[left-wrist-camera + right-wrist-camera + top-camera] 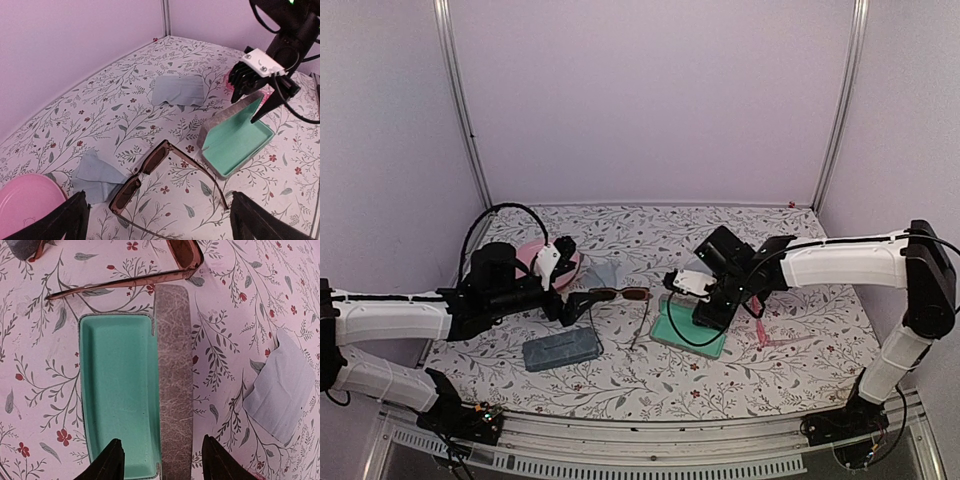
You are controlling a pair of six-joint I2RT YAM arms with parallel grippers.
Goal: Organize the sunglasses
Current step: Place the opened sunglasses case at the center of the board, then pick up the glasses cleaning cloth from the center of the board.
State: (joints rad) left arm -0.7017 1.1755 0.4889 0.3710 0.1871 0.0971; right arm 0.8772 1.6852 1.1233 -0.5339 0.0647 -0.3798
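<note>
The dark-framed sunglasses point(620, 294) point(145, 175) with reddish-brown lenses lie unfolded on the floral table, temples toward the front of the table. My left gripper point(575, 305) point(160, 222) is open just to the left of them, touching nothing. An open case with a mint-green lining point(688, 330) point(240, 140) point(117, 390) lies to their right, and one temple tip point(100, 287) reaches near it. My right gripper point(708, 312) point(161, 462) hovers over the case, open. Its jaws straddle the grey-brown lid point(174, 380) without touching it. A thin pink frame point(760, 330) lies to the right of the case.
A shut blue-grey case point(560, 350) lies near the front left. A pink plate point(535, 255) point(25, 200) sits at the left. Two pale blue cloths point(180, 90) point(97, 175) lie on the table behind the sunglasses. One cloth point(280, 390) is behind the open case.
</note>
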